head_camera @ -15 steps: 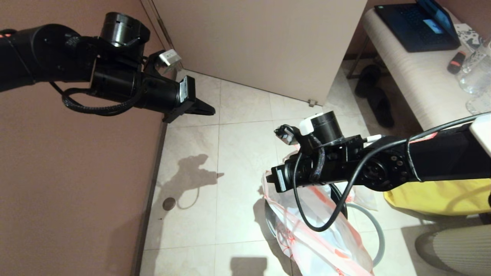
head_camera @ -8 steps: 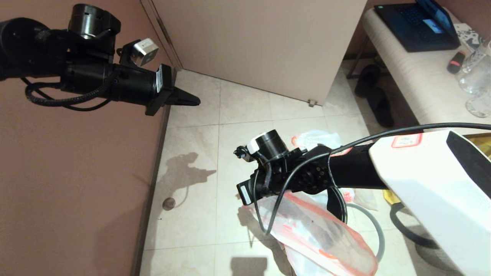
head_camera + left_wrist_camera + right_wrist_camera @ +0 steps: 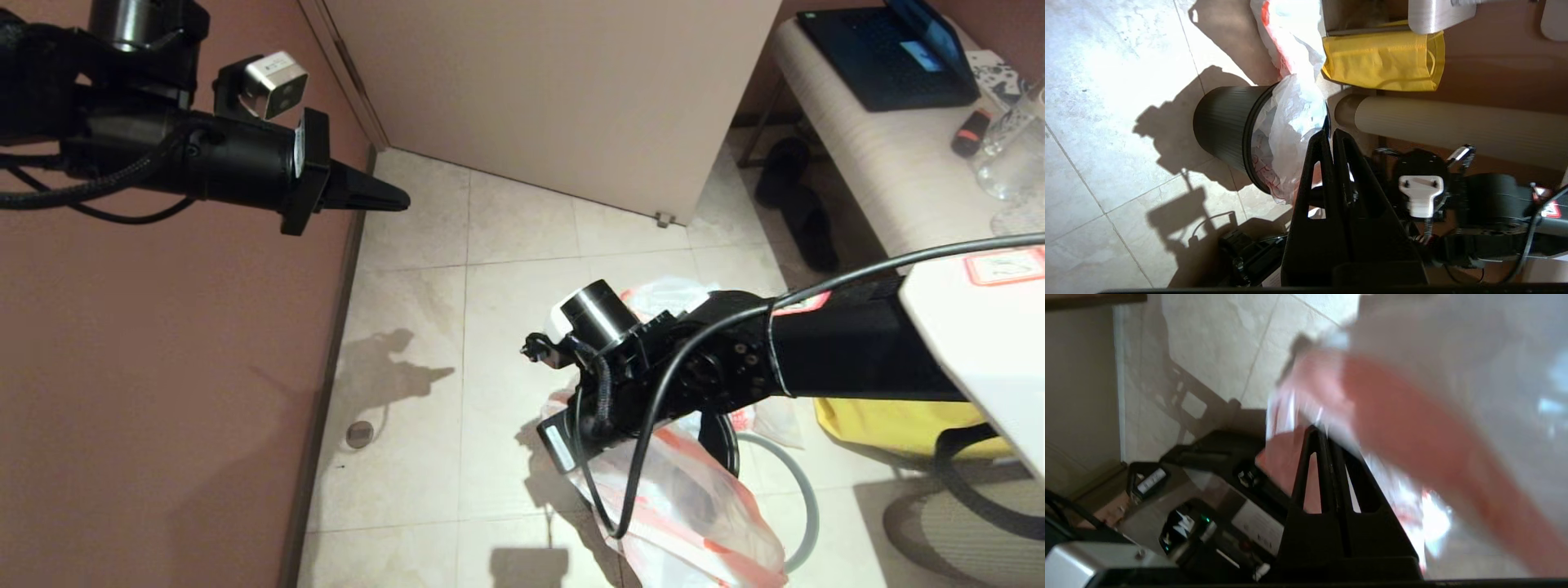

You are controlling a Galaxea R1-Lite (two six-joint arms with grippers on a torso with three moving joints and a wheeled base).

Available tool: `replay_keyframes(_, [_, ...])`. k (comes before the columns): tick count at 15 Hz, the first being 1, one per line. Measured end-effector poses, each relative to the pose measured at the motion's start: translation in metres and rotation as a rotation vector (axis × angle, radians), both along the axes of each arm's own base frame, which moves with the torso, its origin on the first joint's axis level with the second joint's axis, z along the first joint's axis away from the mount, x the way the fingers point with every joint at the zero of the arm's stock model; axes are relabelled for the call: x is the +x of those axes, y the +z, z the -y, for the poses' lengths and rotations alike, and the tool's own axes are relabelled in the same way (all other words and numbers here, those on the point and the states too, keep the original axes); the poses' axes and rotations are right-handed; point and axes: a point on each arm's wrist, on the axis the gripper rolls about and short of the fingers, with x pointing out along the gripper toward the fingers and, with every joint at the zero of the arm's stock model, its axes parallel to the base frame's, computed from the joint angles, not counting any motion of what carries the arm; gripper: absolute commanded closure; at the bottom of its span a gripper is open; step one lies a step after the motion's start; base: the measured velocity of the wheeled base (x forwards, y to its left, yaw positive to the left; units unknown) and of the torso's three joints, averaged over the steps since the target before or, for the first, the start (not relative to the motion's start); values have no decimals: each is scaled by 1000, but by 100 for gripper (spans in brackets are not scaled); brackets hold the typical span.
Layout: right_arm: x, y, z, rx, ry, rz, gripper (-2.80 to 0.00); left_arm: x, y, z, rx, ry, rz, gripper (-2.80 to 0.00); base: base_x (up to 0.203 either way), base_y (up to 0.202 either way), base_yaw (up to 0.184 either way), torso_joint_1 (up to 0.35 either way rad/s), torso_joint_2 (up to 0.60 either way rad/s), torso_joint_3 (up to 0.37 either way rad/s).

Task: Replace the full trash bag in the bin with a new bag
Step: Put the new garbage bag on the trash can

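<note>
The right hand [image 3: 1331, 435], fingers together on a pinch of the new bag [image 3: 694, 506], holds it over the bin [image 3: 1224, 130], which stands on the floor near the yellow tote [image 3: 1384, 61]. Best to keep the film taut and spread it round the rim. The left hand [image 3: 392, 198], shut and empty, waits high by the wall.

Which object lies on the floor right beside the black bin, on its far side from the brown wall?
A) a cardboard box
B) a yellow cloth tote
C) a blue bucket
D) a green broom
B: the head view shows a yellow cloth tote on the tiles just past the black bin, and the left wrist view shows the same yellow tote close by the bin.
</note>
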Motion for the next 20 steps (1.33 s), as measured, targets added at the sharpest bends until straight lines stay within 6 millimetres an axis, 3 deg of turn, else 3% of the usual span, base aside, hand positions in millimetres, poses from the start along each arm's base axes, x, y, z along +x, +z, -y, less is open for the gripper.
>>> replay_keyframes(4, [-18,22,29,-21,-47,30,0,2,-1,-2,5,5,2,0,0,0,0,0,0,0])
replay_keyframes(8, [-21,42,65,-12,-129,69,0,2,-4,4,21,-23,-3,0,0,0,0,0,0,0])
replay_keyframes(12, [-23,59,92,12,-190,99,0,12,-20,20,45,-85,-34,0,0,0,0,0,0,0])
replay_keyframes(15, [-28,70,120,24,-251,117,0,16,-37,45,87,-166,-81,0,0,0,0,0,0,0])
replay_keyframes(16, [-32,70,131,19,-274,113,0,16,-43,53,116,-188,-93,-280,0,0,0,0,0,0])
replay_keyframes(20, [-52,66,181,2,-390,99,0,9,-68,104,273,-234,-125,-280,0,0,0,0,0,0])
